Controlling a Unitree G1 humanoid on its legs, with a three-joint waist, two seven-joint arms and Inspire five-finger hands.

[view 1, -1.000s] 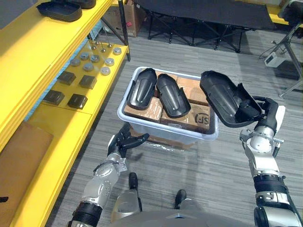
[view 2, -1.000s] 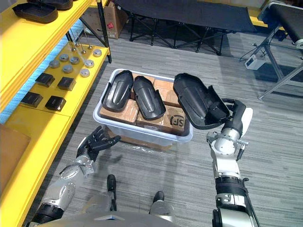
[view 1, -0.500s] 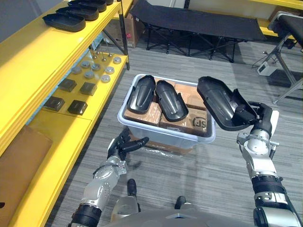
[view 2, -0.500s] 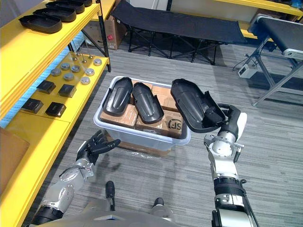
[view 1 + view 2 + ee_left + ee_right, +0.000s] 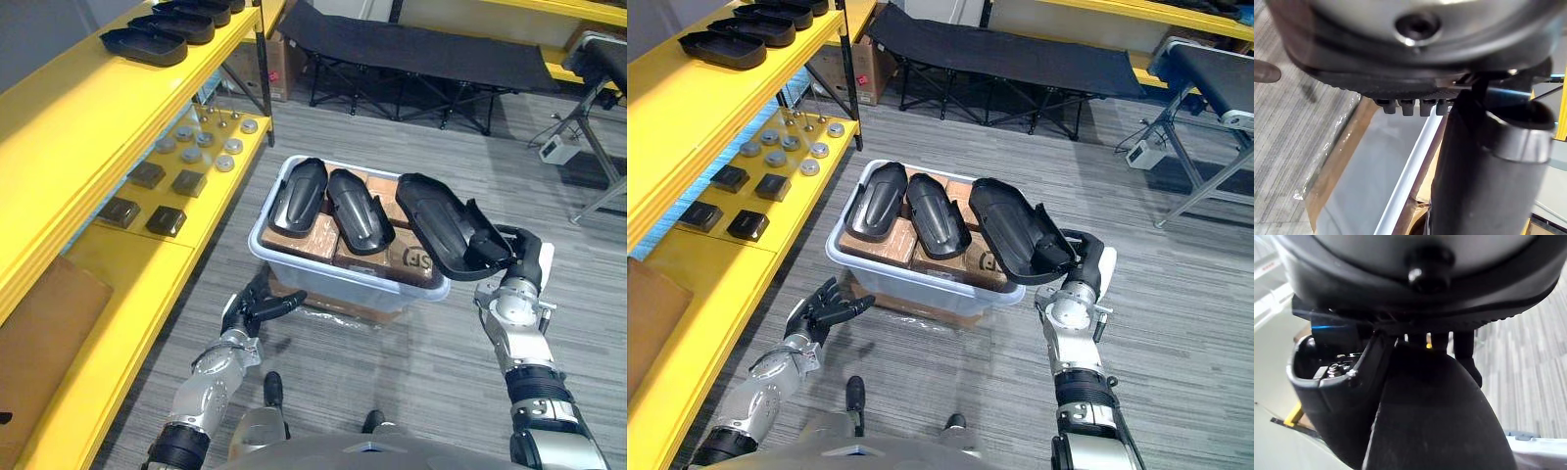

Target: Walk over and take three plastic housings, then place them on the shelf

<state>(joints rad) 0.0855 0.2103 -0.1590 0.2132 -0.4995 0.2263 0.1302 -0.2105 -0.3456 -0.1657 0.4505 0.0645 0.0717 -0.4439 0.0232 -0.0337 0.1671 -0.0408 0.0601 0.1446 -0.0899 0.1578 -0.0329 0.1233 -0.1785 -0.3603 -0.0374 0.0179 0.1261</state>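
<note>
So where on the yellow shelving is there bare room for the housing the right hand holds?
Top shelf: bare this side of the row of housings. Lower shelf: bare strip between the square blocks and the cardboard sheet; crowded farther along with metal discs.

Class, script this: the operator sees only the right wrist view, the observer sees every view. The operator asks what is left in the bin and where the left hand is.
Operator: What is left down there?
Observer: Two housings lie side by side on cartons in the bin; your right hand holds a third housing above the bin's right end.
Operator: And my other hand?
Observer: The left hand is open and holds nothing, low by the bin's near left corner.
</note>
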